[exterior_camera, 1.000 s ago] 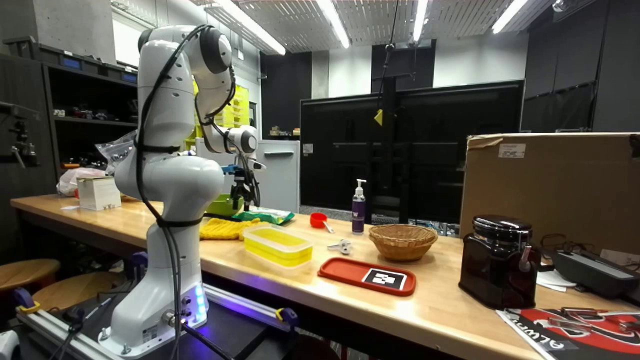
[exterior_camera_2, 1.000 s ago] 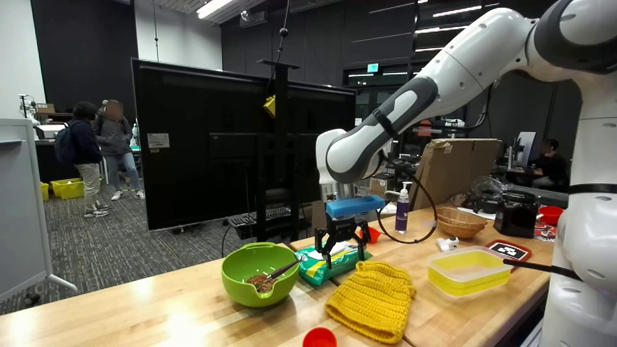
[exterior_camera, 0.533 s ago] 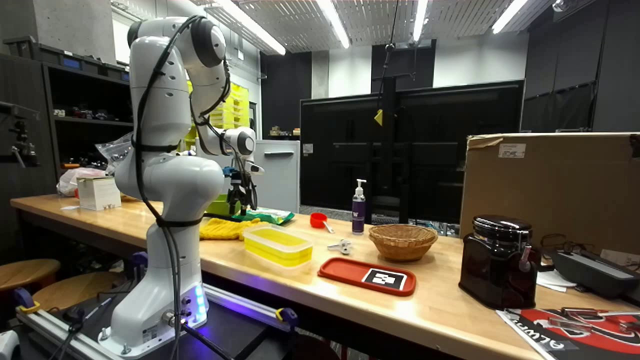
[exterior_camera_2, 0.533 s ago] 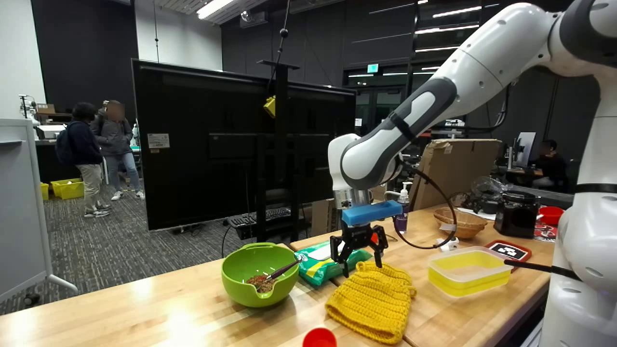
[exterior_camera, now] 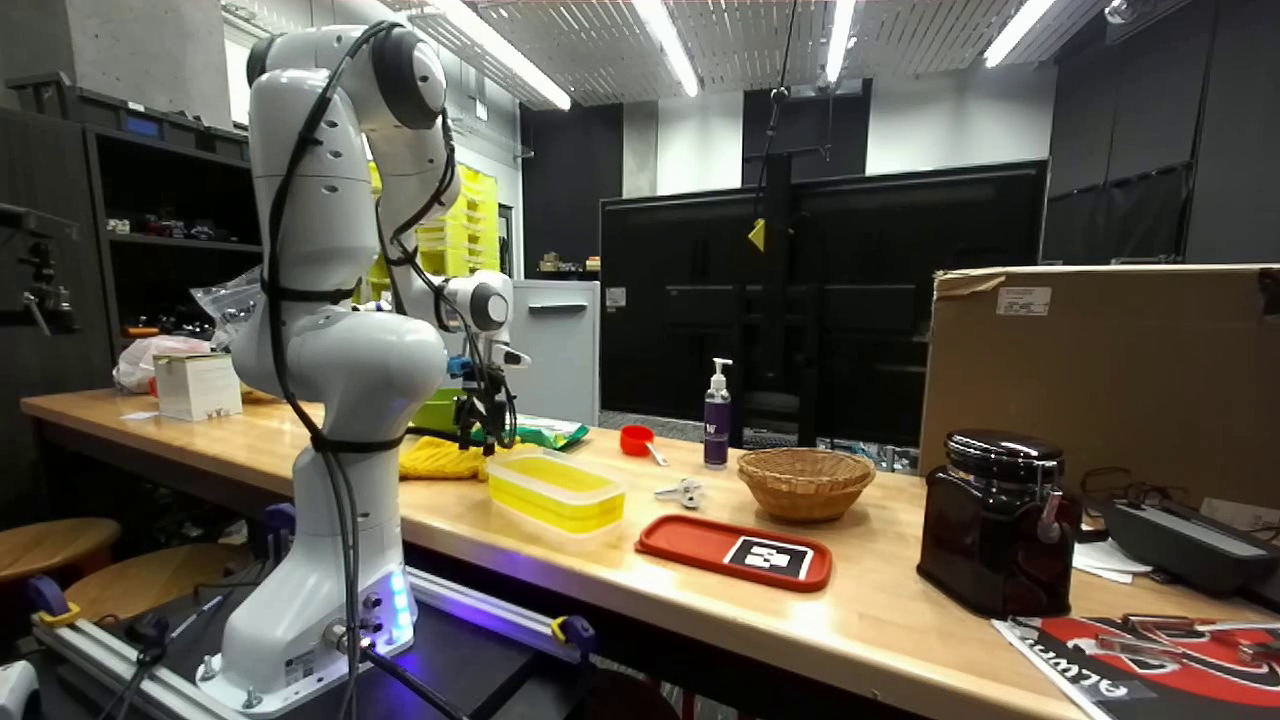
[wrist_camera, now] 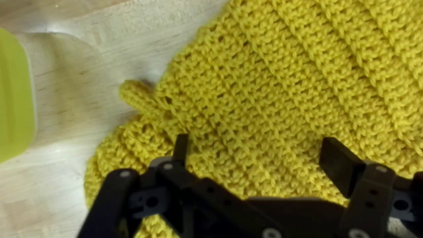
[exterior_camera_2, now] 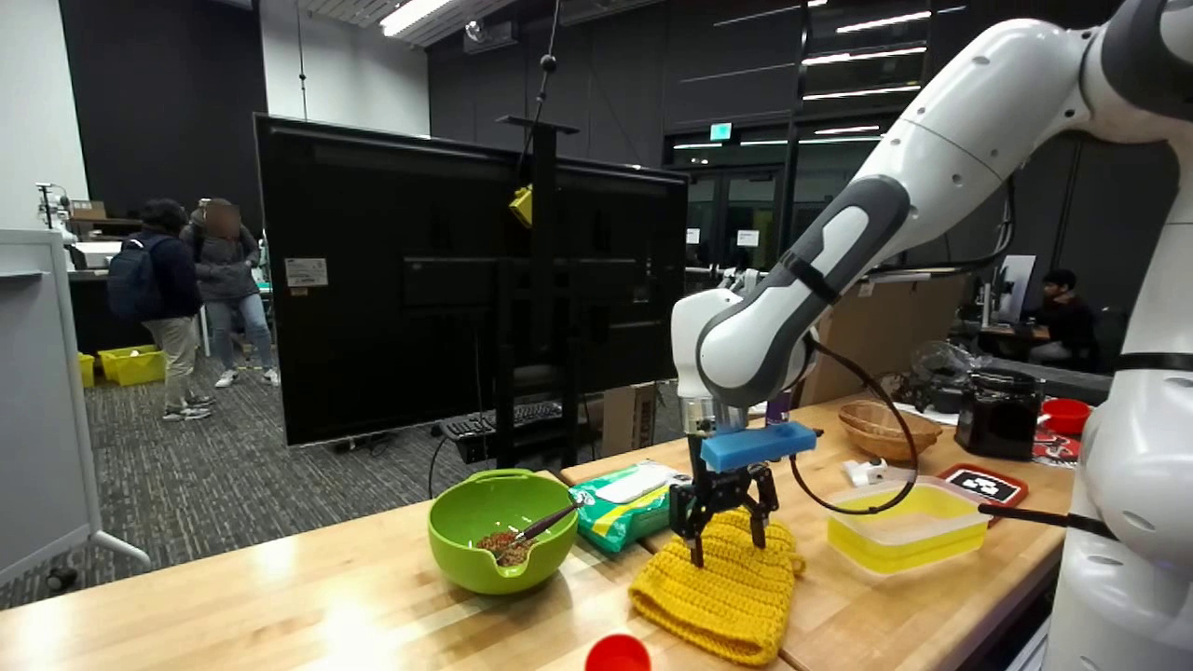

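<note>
A ribbed, mustard-yellow crocheted cloth (wrist_camera: 281, 82) lies near the wooden table's robot-side edge (exterior_camera: 720, 620); your black hand (exterior_camera_2: 728, 550), spread wide above, grips nothing.

The cloth (exterior_camera_2: 713, 601) lies on the table (exterior_camera_2: 298, 596) between bowl (exterior_camera_2: 471, 556) and tub (exterior_camera_2: 876, 552).

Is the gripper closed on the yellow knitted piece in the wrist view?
No, the wrist view shows the gripper open, its fingertips apart over the yellow knitted piece.

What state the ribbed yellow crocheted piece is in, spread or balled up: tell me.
Spread: the crocheted piece lies broad and low on the pale wooden table, its stitch rows showing; whether doubled, I cannot tell.
</note>
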Controlling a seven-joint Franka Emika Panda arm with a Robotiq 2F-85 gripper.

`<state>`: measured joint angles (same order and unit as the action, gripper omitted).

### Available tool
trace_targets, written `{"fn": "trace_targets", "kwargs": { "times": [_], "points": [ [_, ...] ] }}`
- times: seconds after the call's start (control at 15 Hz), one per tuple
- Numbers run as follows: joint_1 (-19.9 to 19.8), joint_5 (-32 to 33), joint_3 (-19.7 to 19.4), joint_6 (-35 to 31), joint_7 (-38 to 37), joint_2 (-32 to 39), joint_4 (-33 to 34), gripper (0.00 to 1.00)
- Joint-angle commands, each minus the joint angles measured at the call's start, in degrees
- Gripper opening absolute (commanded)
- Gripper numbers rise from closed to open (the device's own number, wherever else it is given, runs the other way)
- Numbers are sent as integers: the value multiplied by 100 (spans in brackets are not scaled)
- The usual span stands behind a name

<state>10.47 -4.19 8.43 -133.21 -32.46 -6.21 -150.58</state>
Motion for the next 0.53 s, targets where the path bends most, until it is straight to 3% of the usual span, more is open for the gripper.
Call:
{"fn": "trace_targets", "kwargs": {
  "times": [0.0,0.47],
  "points": [
    [-23,-352,90,-778,378,-69,-506,100],
    [244,-1935,311,-1686,212,-209,-1083,100]
  ]
}}
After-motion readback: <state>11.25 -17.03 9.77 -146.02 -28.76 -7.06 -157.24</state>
